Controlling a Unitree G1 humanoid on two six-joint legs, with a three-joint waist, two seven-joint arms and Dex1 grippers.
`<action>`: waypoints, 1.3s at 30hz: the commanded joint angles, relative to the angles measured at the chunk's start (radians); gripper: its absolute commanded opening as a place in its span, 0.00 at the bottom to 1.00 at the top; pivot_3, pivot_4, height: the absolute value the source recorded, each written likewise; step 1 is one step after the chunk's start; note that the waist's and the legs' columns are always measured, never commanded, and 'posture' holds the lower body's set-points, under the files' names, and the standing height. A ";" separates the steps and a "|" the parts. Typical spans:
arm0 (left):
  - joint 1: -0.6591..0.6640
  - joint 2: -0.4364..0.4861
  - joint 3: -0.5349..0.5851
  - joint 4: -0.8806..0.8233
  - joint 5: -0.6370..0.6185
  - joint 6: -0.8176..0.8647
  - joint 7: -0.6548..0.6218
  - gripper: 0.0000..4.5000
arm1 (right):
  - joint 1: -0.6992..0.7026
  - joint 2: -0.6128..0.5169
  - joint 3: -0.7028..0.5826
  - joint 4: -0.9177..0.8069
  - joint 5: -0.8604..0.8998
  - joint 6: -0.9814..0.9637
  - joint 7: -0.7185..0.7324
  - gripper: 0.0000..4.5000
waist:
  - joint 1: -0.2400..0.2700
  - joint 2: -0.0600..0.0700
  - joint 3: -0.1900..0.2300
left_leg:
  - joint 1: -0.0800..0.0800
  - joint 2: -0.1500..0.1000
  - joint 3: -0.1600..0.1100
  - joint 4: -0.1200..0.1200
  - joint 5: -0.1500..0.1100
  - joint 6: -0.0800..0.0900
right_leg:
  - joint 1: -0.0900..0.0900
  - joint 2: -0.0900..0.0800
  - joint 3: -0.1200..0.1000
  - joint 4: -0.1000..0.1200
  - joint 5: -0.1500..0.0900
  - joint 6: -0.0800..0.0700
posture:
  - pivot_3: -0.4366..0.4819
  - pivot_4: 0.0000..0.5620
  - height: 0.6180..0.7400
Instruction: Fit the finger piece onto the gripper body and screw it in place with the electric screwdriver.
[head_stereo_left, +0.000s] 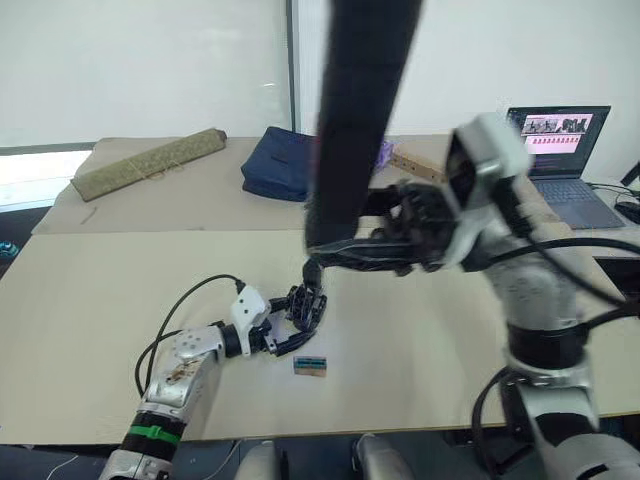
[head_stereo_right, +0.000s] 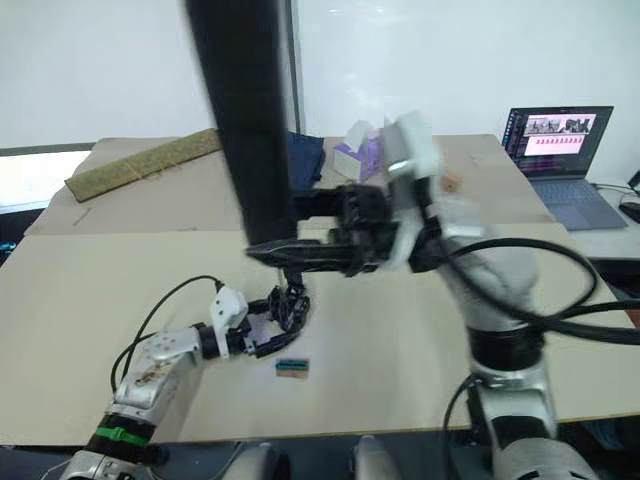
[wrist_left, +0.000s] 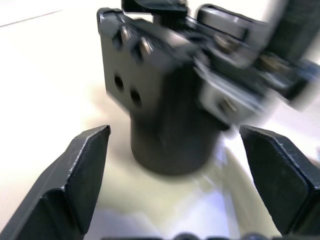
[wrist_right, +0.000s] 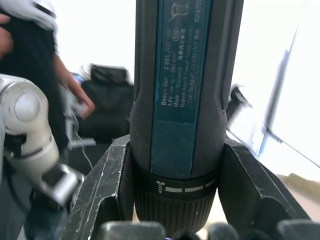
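Near the lower centre of the left eye view, the gripper body stands on the tan table, its round base down. The left gripper lies low at lower left, its two fingers spread wide on either side of the gripper body; in the left wrist view the black fingers stand apart from the gripper body with a gap on each side, touching nothing. Just below it in the frame lies a small tan-and-green block. Above centre, the right gripper is clamped around the electric screwdriver, which rises steeply to the top edge. The right wrist view shows its fingers pressed against both sides of the tool's barrel. At upper right sits an open laptop; a dark blue bag lies at upper centre. I cannot tell the finger piece apart.
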 joint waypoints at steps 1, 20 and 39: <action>0.073 0.073 0.100 -0.009 -0.098 -0.045 -0.130 0.99 | 0.043 -0.165 -0.096 0.046 0.002 0.089 0.013 0.42 | -0.003 0.000 0.001 | 0.000 0.000 0.000 -0.001 0.000 0.000 | 0.000 -0.001 0.000 0.000 -0.001 -0.002 | 0.48 0.27 1.00; 0.170 0.269 0.347 -0.204 -0.266 0.022 -0.247 0.99 | 0.155 -0.544 0.432 0.504 -0.639 0.209 0.054 0.42 | -0.010 0.008 0.021 | -0.007 0.003 0.012 -0.003 0.000 0.000 | -0.009 0.003 0.004 -0.009 0.002 0.002 | 0.48 0.27 1.00; 0.182 0.289 0.383 -0.152 -0.174 0.025 -0.135 1.00 | 0.190 -0.583 0.219 0.615 -0.732 -0.129 0.201 0.98 | 0.010 0.007 0.024 | -0.011 0.004 0.018 0.006 0.000 0.000 | -0.009 0.003 0.003 -0.008 0.006 0.004 | 0.48 0.27 1.00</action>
